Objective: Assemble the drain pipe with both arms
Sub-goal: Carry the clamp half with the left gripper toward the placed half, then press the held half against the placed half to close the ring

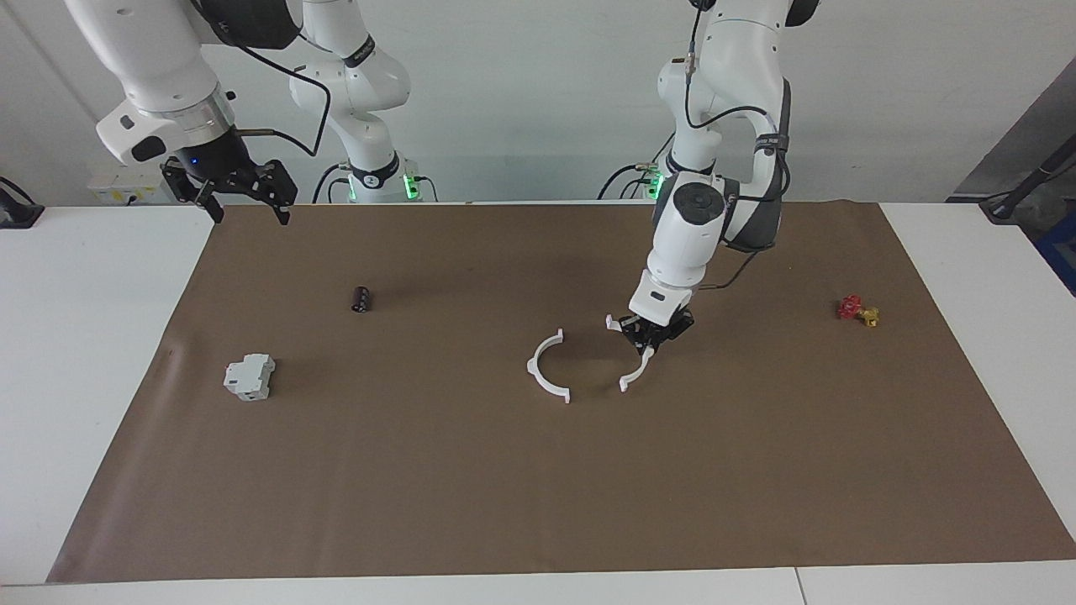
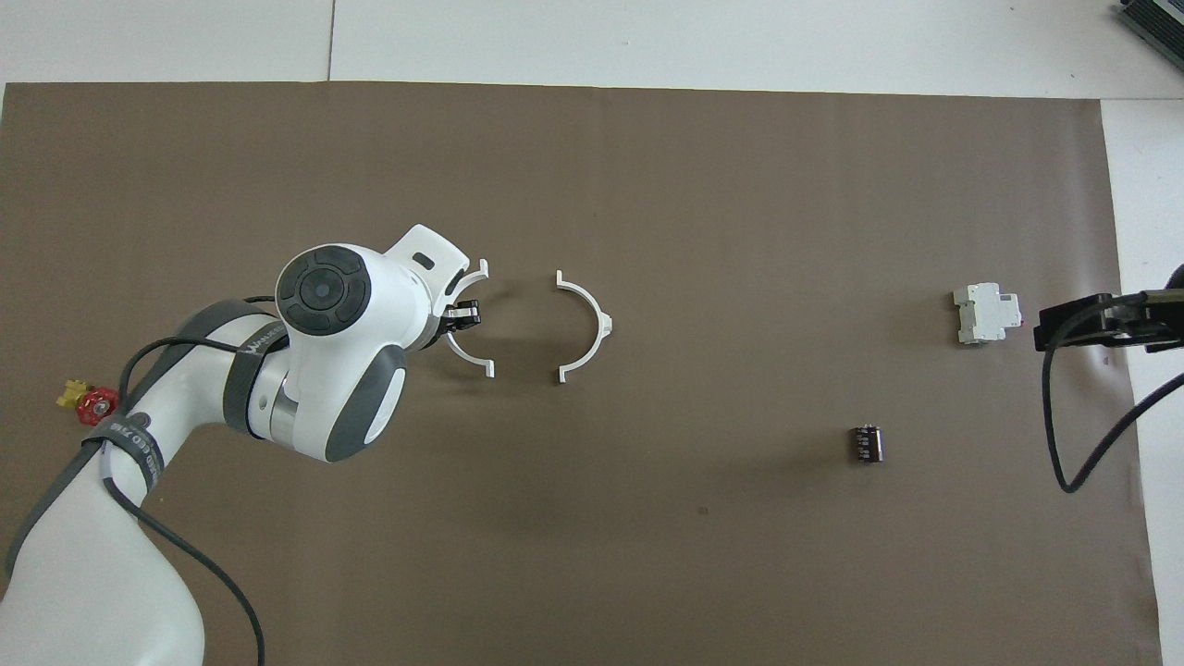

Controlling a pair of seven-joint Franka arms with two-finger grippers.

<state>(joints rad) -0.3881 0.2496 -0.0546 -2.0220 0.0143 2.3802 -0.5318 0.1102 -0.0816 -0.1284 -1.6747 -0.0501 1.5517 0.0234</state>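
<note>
The drain pipe is in two white half-rings, one on the brown mat and one held just above it, their open sides facing each other with a gap between. My left gripper (image 1: 654, 334) is a little above the mat and shut on the middle of the half-ring (image 1: 639, 370) toward the left arm's end; it also shows in the overhead view (image 2: 461, 317), with that half-ring (image 2: 467, 360) partly hidden under the wrist. The other half-ring (image 1: 533, 367) (image 2: 601, 324) lies free beside it. My right gripper (image 1: 244, 197) (image 2: 1050, 326) is open and empty, held high over the right arm's end of the mat, where the arm waits.
A white blocky device (image 1: 250, 376) (image 2: 985, 313) stands toward the right arm's end. A small dark cylinder (image 1: 361, 298) (image 2: 867, 443) lies nearer to the robots than it. A red-and-yellow valve (image 1: 857, 310) (image 2: 88, 402) lies toward the left arm's end. The brown mat (image 1: 538, 487) covers the white table.
</note>
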